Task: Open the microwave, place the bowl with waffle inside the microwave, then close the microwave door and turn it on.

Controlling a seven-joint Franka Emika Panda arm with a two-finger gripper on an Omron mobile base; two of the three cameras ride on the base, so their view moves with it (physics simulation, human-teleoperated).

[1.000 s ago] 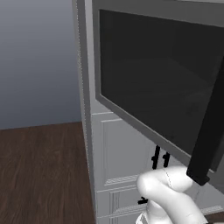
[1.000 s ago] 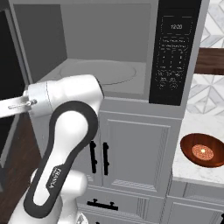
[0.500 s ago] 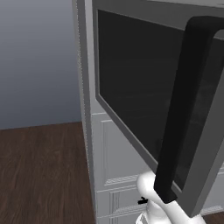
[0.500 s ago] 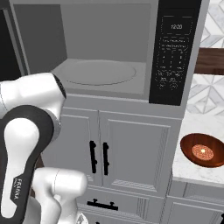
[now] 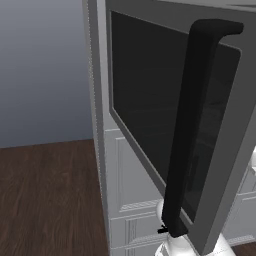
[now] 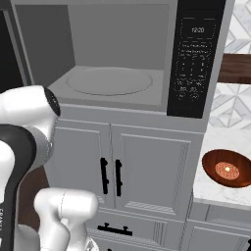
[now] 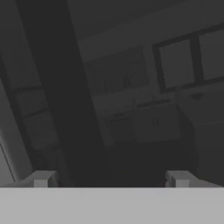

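Nearest, in the hand view, the gripper (image 7: 109, 180) is seen with its two tips set wide apart and nothing clamped between them; the dark glass of the microwave door (image 7: 131, 87) lies just beyond, with faint reflections of cabinets in it. In the left base view the door (image 5: 165, 115) is swung well out toward the camera, and its thick black handle (image 5: 192, 130) runs down the free edge. Compared with a second ago, the door is seen to have come much further open: the handle then stood at the far right edge of that view and now crosses its middle. The arm, which then reached across the front of the cavity in the right base view, is now drawn back to the left edge.

Beyond, in the right base view, the microwave (image 6: 117, 59) is shown with its cavity fully exposed; the round turntable (image 6: 110, 81) is bare. The control panel (image 6: 195, 63) stands to the right of the cavity, and the grey cabinet doors (image 6: 127, 166) lie beneath. Further right, on the counter (image 6: 215, 191), the bowl (image 6: 228, 169) with the waffle (image 6: 228, 170) is found, well apart from the microwave and untouched.

The opening step is judged done or nearly so. The bowl is judged to be the next thing to be fetched; a long reach to the right would be needed, and the swung-out door is best kept clear of
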